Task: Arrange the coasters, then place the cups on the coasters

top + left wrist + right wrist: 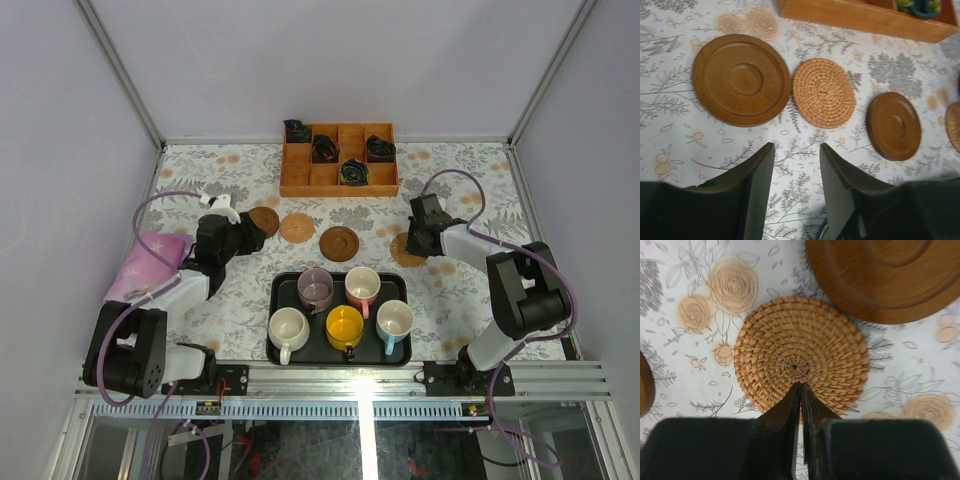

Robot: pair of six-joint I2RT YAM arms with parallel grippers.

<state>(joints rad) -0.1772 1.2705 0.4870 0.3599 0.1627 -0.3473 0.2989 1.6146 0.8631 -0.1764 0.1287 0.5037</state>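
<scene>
Left gripper (pixel 797 150) partly open, nothing between its fingers, low over the table (pixel 450 300) just short of a dark wooden coaster (pixel 741 79) and a woven tan coaster (pixel 824 93). Right gripper (pixel 801 386) closed to a thin slit, tips over a second woven coaster (pixel 801 357); contact unclear. Coasters lie in a loose row across mid-table, another dark coaster (pixel 339 243) between the arms. Black tray (pixel 278 283) at the near edge, centre, holds all the cups: mauve cup (pixel 316 289), pink cup (pixel 361 287), cream cup (pixel 288 328), yellow cup (pixel 345 326), blue cup (pixel 395 320).
</scene>
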